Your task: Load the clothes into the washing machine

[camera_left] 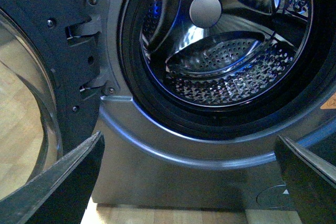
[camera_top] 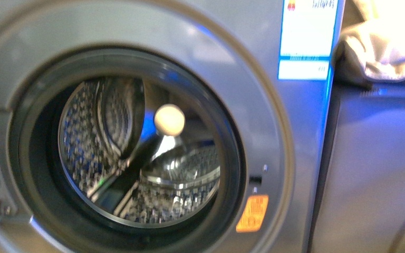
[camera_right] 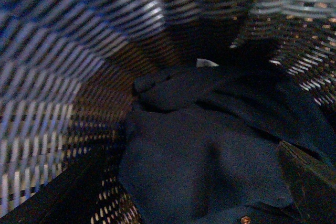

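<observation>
The right hand [camera_right: 190, 148] is spread wide, close over the clothes [camera_right: 226, 103] bunched in a woven basket [camera_right: 63, 77]. The left hand [camera_left: 189, 136], also wide and holding nothing, faces the washing machine [camera_left: 173, 156] and its open porthole.

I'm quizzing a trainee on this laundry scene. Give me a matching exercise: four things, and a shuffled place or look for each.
1 clothes
2 washing machine drum
3 orange sticker
4 beige fabric

A beside the porthole
B in a woven basket
C on top of the neighbouring unit
D shiny perforated steel

Pairs: 1-B, 2-D, 3-A, 4-C
</observation>
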Motion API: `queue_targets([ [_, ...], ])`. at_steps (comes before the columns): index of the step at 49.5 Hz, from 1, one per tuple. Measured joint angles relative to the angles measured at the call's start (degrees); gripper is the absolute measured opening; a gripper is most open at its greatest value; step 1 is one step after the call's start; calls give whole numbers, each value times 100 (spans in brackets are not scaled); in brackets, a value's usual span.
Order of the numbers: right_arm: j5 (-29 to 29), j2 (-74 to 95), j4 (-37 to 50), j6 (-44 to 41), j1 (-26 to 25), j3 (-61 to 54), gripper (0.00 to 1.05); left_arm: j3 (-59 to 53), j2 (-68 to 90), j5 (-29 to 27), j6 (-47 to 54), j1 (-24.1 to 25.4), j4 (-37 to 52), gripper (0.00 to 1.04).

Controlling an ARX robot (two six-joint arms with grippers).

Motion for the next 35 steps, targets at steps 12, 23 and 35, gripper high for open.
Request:
queue_targets([
  [12, 391, 1255, 297, -44, 168, 361, 97, 0, 0, -2, 0, 0, 0, 98],
  [23, 514, 1884, 422, -79, 249, 595, 97, 0, 0, -2, 0, 0, 0, 98],
  [35, 597, 2461, 511, -120, 273, 844, 97, 0, 0, 0, 0, 0, 0, 98],
])
